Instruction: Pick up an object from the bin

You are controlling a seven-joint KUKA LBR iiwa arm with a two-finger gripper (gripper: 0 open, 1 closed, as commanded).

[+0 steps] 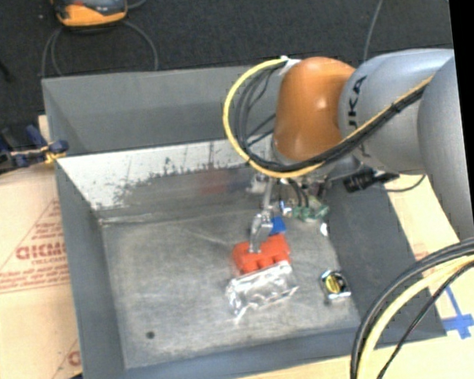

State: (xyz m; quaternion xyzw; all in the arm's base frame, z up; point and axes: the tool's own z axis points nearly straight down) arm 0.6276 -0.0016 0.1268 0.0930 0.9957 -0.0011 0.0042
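My gripper [266, 224] hangs below the arm's wrist over the right middle of the bin. Its tip is just above the upper edge of an orange-red blocky thing [260, 256] lying on the bin floor. Against the front of that red thing lies a crumpled clear plastic packet [261, 290]. A small yellow and black tape measure [335, 284] lies to the right of the packet, near the foot of the bin's right wall.
The arm with its orange cover and cables reaches in from the right and hides the bin's upper right part. The bin's sloping walls rise on all sides.
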